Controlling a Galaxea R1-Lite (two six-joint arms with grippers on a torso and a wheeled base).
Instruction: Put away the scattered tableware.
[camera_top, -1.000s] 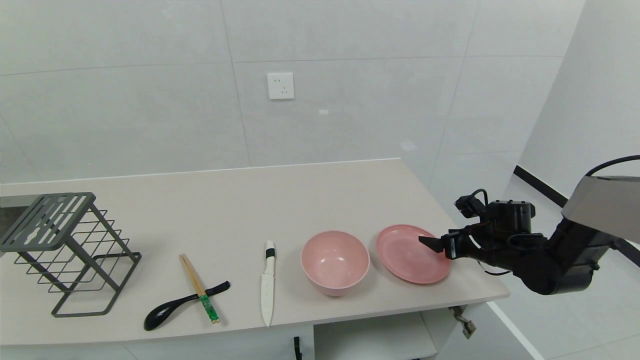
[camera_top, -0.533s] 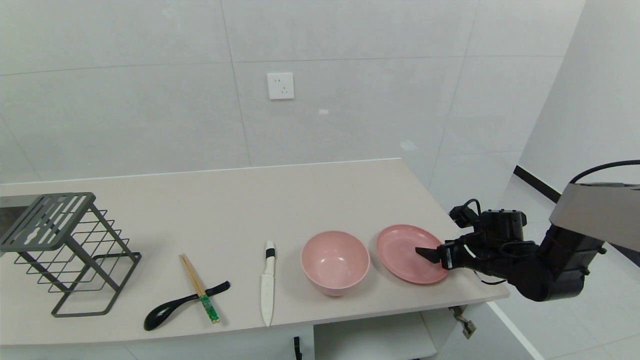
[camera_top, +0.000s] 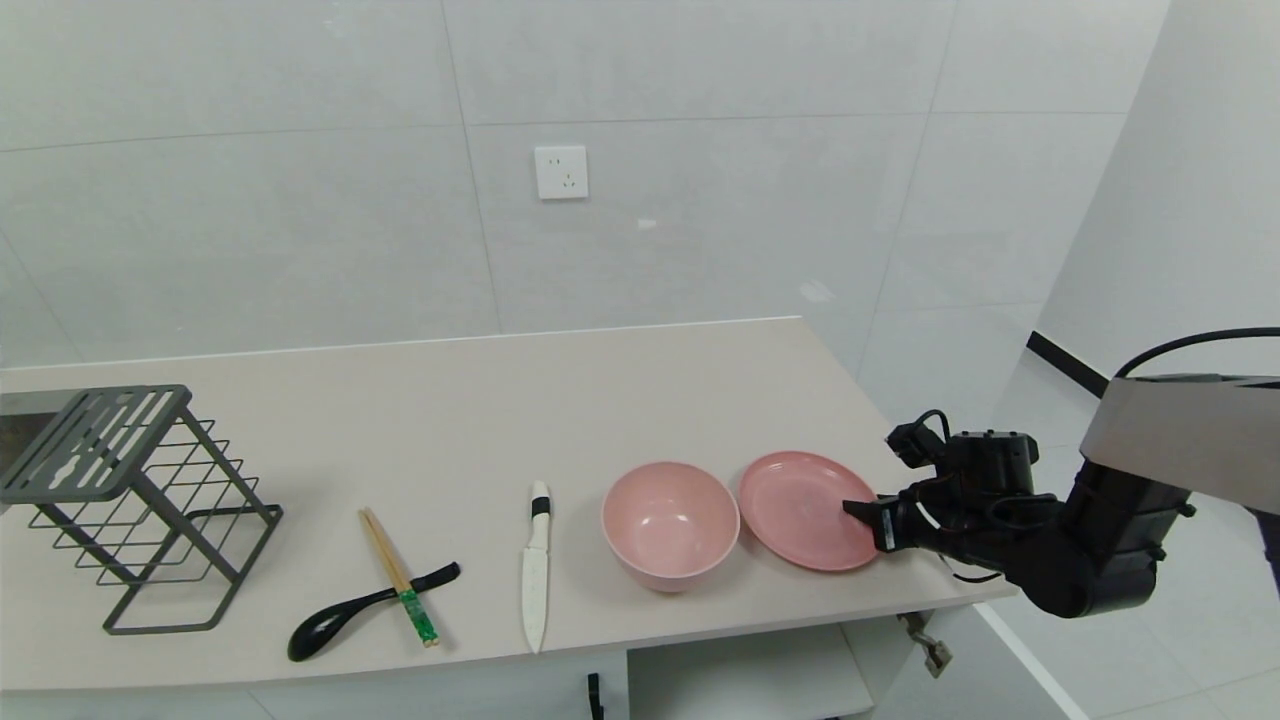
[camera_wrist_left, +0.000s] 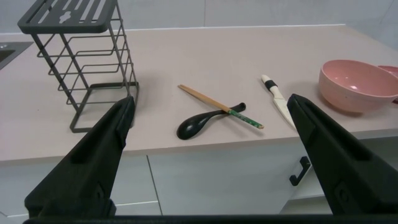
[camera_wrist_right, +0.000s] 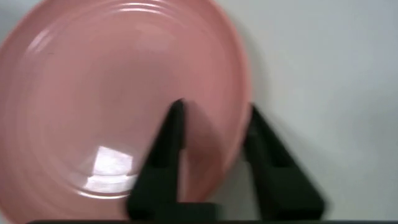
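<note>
A pink plate (camera_top: 800, 505) lies near the counter's right end, touching a pink bowl (camera_top: 670, 520) on its left. My right gripper (camera_top: 860, 510) is at the plate's right rim. In the right wrist view the gripper (camera_wrist_right: 214, 115) is open, with one finger over the plate (camera_wrist_right: 112, 93) and the other outside its rim. Further left lie a white knife (camera_top: 537, 565), wooden chopsticks (camera_top: 395, 570) and a black spoon (camera_top: 340, 615) crossed under them. My left gripper (camera_wrist_left: 208, 155) hangs open in front of the counter, apart from the spoon (camera_wrist_left: 199, 124) and bowl (camera_wrist_left: 357, 84).
A grey wire rack (camera_top: 110, 480) stands at the counter's left end. The counter's right edge (camera_top: 940, 560) runs just under my right gripper. A cabinet front with a dark handle (camera_top: 593, 695) sits below the counter. The back half of the counter is bare.
My right gripper has dropped and moved left onto the plate's rim. The plate has slid a little to the left, against the bowl.
</note>
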